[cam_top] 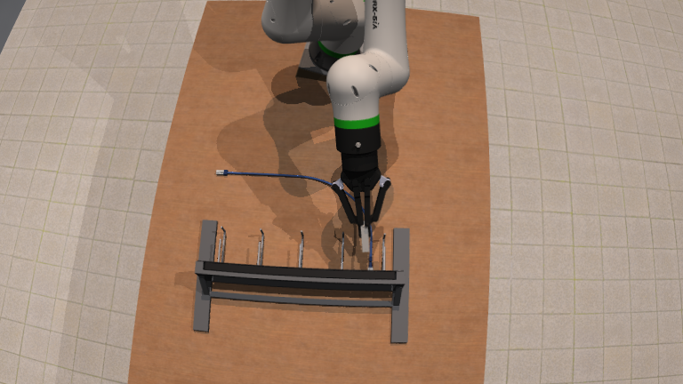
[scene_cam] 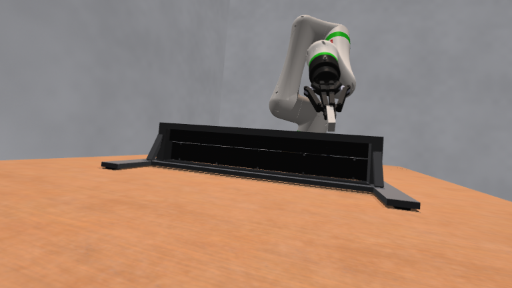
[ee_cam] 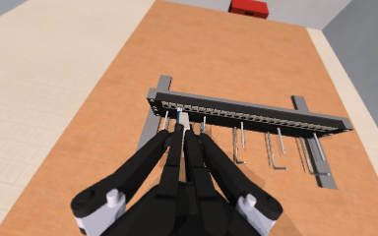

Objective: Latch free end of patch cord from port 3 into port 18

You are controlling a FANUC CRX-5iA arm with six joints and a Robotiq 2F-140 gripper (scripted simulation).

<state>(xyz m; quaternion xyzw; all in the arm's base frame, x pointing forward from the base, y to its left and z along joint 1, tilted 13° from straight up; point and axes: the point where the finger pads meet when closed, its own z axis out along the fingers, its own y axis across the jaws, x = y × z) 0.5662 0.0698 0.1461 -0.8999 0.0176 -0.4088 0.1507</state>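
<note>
The rack (cam_top: 301, 277) (scene_cam: 264, 133) (ee_cam: 266, 109) stands upright on its two feet, its port side facing the arm. The blue cord (cam_top: 267, 174) runs from the rack's low-numbered end back beneath the gripper and then left in the top view. Its free plug (cam_top: 220, 172) lies on the table (cam_top: 301, 349), far left of the gripper. The other plug (cam_top: 370, 268) (ee_cam: 179, 110) sits in a port near that end; its number is unreadable. My gripper (cam_top: 365, 240) (scene_cam: 331, 119) (ee_cam: 182, 118) is shut, pale fingertips together, just above and beside the cord near the plugged end. The latch's side cannot be made out.
Thin metal cable hooks (cam_top: 301, 249) (ee_cam: 242, 135) stick out from the rack's port side towards the arm; one stands on each side of the gripper. The rack's grey feet (cam_top: 400, 319) (scene_cam: 402, 196) reach out front and back. A red box (ee_cam: 249, 8) is beyond the table.
</note>
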